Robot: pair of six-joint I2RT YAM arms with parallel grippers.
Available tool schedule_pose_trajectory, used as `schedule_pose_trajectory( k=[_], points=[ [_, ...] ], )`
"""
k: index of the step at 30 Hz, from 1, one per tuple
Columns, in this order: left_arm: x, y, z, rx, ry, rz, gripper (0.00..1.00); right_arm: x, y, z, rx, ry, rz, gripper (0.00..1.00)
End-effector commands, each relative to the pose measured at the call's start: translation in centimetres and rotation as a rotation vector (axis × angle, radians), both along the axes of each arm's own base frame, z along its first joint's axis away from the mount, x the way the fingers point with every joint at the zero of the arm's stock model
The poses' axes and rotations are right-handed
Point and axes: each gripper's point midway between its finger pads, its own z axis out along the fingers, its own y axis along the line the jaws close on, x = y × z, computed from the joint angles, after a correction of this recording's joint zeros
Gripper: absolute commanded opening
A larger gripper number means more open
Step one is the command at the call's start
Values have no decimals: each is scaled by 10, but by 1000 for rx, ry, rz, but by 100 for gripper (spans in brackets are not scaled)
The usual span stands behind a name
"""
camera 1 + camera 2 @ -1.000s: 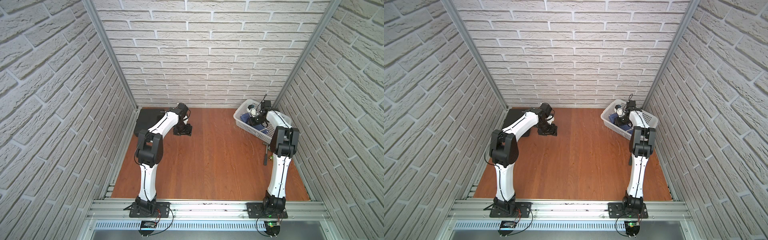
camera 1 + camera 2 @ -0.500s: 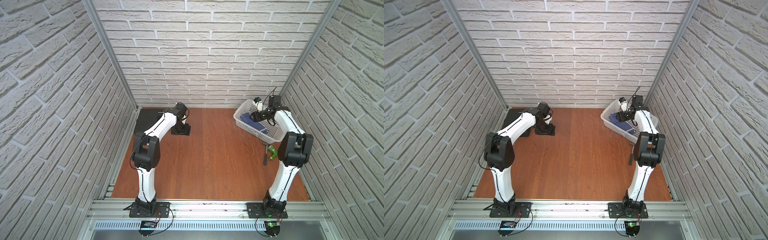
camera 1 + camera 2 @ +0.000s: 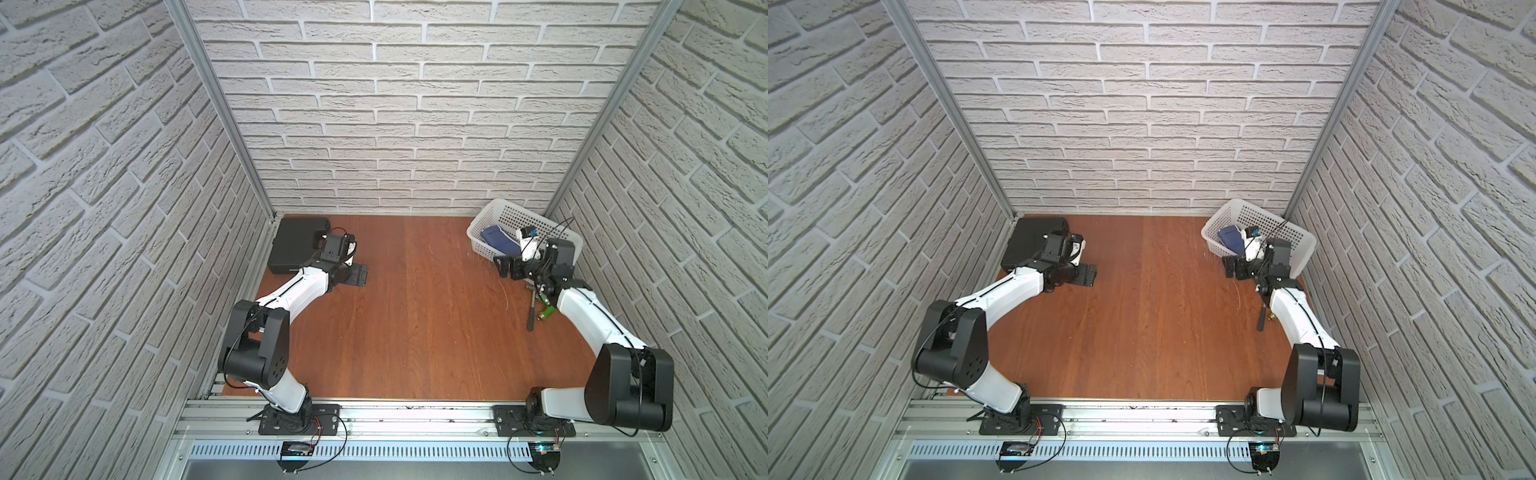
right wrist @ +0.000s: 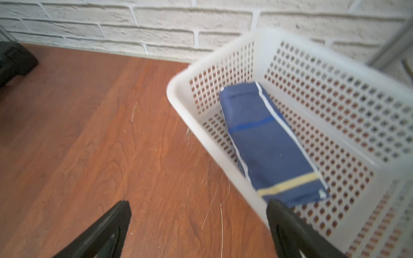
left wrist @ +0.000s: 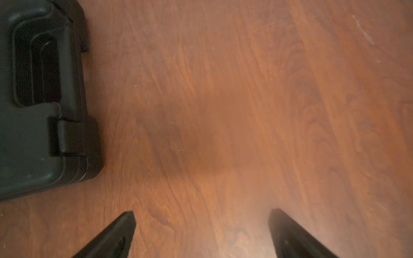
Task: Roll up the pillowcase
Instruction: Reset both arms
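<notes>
The pillowcase (image 4: 268, 143) lay as a flat, folded strip on the floor of the basket (image 4: 324, 93), whose walls likely kept it from unfolding. The right end effector (image 4: 199, 202) hung spread and empty by the basket's wall. The left end effector (image 5: 202, 211), equally spread and empty, hovered over the counter (image 5: 223, 89) beside a case (image 5: 33, 134), apparently kept clear of the work.

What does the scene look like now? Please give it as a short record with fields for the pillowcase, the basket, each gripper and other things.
pillowcase: navy, folded into a flat strip, lying inside the basket
basket: white, perforated, at the far right corner of the table
left gripper: open, empty, over bare wood beside the black case
right gripper: open, empty, close to the basket, not touching the pillowcase
black case: lying flat at the far left corner
</notes>
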Motion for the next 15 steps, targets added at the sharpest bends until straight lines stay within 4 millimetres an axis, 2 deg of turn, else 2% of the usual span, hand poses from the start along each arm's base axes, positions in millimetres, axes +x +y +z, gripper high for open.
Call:
schedule_pose_trajectory(
  k=[1, 3, 7, 9, 15],
  points=[
    [30, 19, 32, -33, -270, 6, 98, -1, -23, 18, 1, -182, -206, 100],
    [33, 35, 35, -36, -297, 34, 98, -14, -22, 7, -39, -175, -218, 100],
    [33, 50, 39, 23, -345, 38, 98, -42, -12, -17, -81, -184, -169, 100],
    [32, 56, 42, 15, -369, 55, 98, -46, -12, -27, -105, -173, -170, 100],
    [24, 60, 44, 29, -378, 49, 98, -48, -14, -31, -154, -215, -180, 100]
  ],
)
